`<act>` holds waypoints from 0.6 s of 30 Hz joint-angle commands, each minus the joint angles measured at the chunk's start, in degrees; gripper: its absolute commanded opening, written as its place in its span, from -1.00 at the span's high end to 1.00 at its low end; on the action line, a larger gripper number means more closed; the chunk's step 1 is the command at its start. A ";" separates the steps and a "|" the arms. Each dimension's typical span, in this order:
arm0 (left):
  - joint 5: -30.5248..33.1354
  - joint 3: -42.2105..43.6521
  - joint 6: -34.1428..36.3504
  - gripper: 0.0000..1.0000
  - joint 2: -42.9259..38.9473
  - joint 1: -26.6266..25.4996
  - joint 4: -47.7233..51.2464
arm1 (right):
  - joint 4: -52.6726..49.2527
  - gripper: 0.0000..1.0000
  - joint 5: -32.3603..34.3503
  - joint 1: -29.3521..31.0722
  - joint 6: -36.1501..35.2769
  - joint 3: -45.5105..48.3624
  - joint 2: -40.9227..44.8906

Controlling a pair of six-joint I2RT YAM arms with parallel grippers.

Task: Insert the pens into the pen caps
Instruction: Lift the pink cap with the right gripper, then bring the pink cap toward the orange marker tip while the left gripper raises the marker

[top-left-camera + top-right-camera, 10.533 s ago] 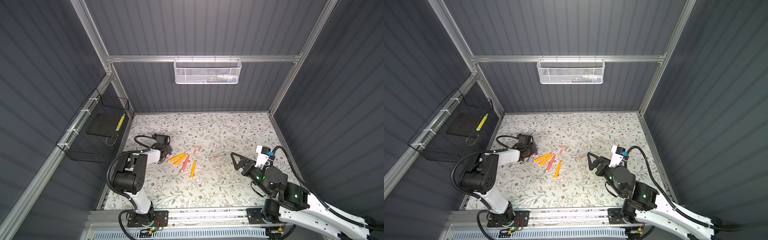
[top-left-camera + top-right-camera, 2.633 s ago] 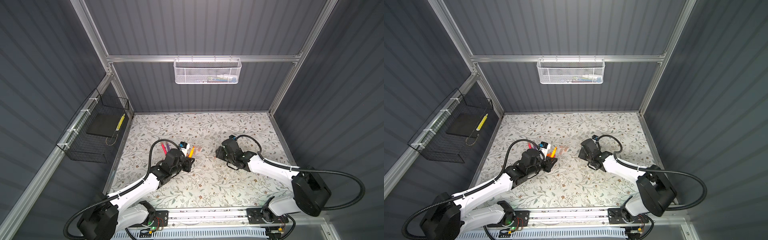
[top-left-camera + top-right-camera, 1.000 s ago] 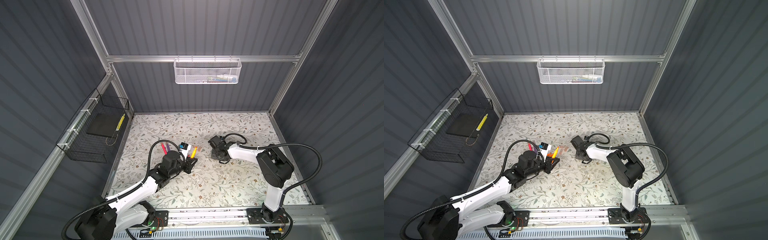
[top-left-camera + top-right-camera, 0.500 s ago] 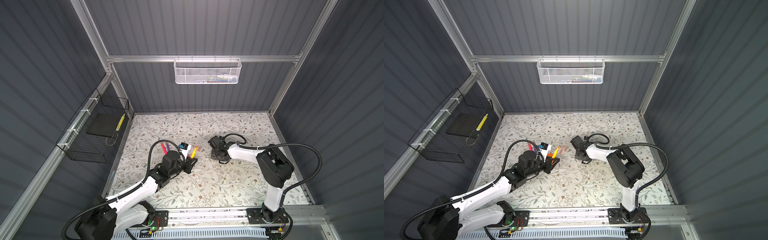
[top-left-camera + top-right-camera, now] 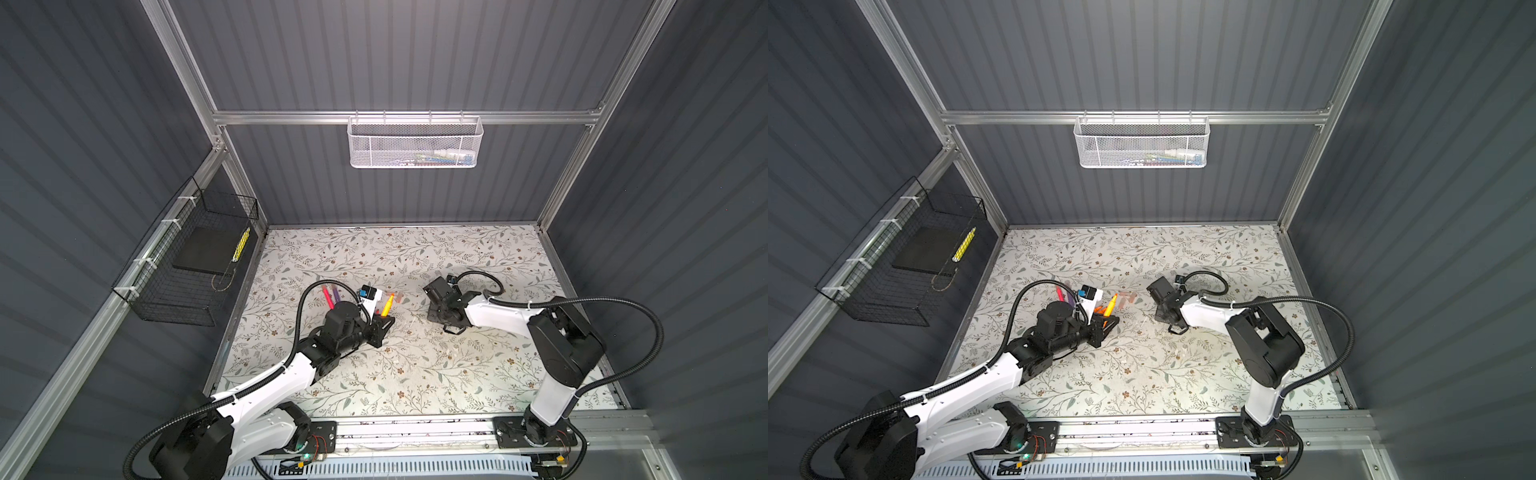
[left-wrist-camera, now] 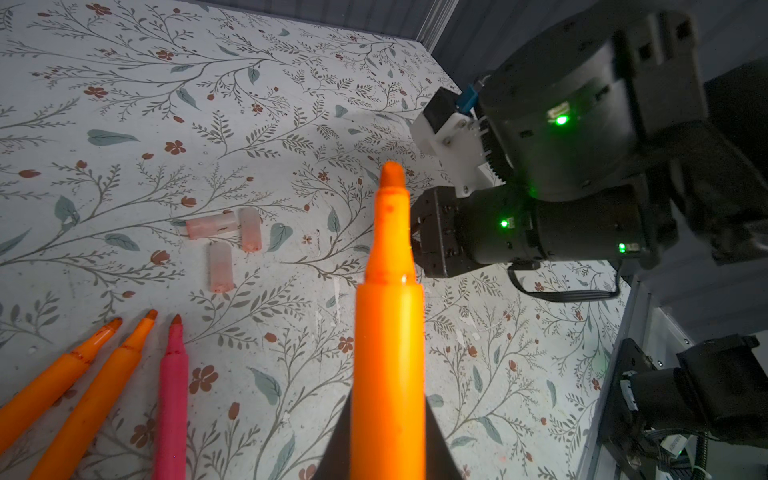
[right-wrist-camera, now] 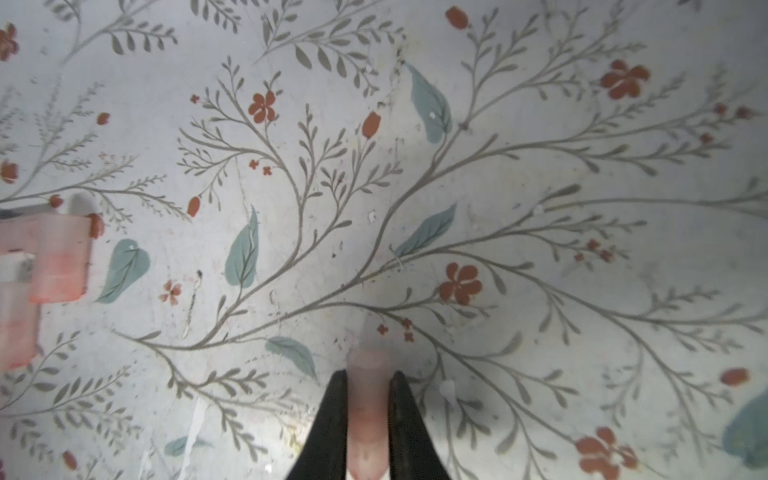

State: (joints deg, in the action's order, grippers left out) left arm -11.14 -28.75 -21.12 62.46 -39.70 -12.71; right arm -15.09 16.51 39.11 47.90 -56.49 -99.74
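In left pincer (image 6: 388, 419), orange pen (image 6: 388, 332); in right pincer (image 7: 369, 374), pink cap (image 7: 368, 407)

Enclosure: dark grey ribbed wall panels (image 5: 374, 54) on three sides, set in an aluminium frame. A white mesh basket (image 5: 415, 143) hangs from the horizontal frame rail (image 5: 270, 117) on the back wall; its contents are indistinct. Below the white mesh basket lies the desk (image 5: 415, 249), covered in a pale sheet printed with grey-green sprigs and small red flowers, scuffed in the wrist views. Down and left of the white mesh basket, a black wire basket (image 5: 174, 307) is fixed to the side wall with white ties; it holds a dark flat slab (image 5: 203, 251) and a yellow stick (image 5: 241, 244). Farthest from the white mesh basket, an aluminium rail (image 5: 415, 430) runs along the desk's near edge. Light is brightest on the desk there.
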 commanded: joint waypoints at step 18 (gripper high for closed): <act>10.22 -6.35 -7.70 1.00 -4.11 -9.65 6.46 | 17.04 0.98 -1.99 0.22 1.48 23.33 44.97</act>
State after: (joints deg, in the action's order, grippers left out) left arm -6.26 -32.75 -31.64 58.50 -44.10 -6.07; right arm -0.80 16.25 39.09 49.58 -34.87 -59.22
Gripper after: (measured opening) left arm 0.170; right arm 0.157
